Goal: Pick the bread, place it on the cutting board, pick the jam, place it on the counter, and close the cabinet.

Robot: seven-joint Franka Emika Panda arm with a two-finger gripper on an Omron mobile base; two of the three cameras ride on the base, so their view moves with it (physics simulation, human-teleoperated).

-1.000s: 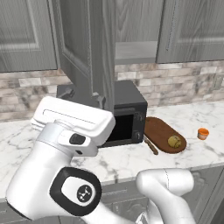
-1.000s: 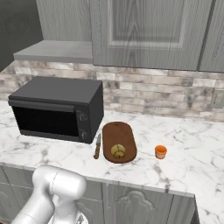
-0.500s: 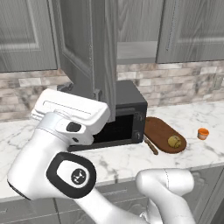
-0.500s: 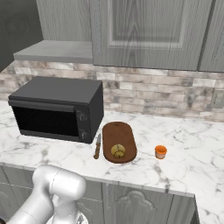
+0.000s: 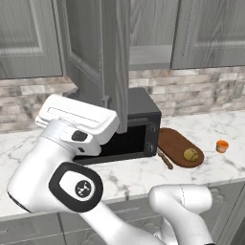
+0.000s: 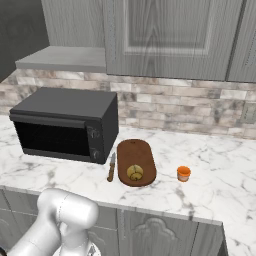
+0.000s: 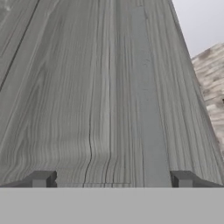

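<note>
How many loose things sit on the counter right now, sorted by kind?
Appliance: 1, the microwave
Board: 1, the cutting board
Utensil: 1, the knife
Food: 2, the bread on the board, the jam on the counter
Total: 5

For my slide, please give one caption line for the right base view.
Bread rests on the cutting board, jam on the counter, beside a black microwave.

Grey wood-grain cabinet door [image 7: 100, 87]: matt, fine streaked grain seen close up. White grey-veined marble counter [image 6: 220, 185]: smooth, slight sheen. Dark reddish-brown oval wooden cutting board [image 6: 135, 159]: matt finish. Black microwave [image 6: 65, 122]: smooth casing, dark glass front. Brick-pattern stone backsplash [image 6: 190, 107]: rough, mottled beige-grey. Golden-brown bread lump [image 6: 134, 172]: dull, uneven surface.
</note>
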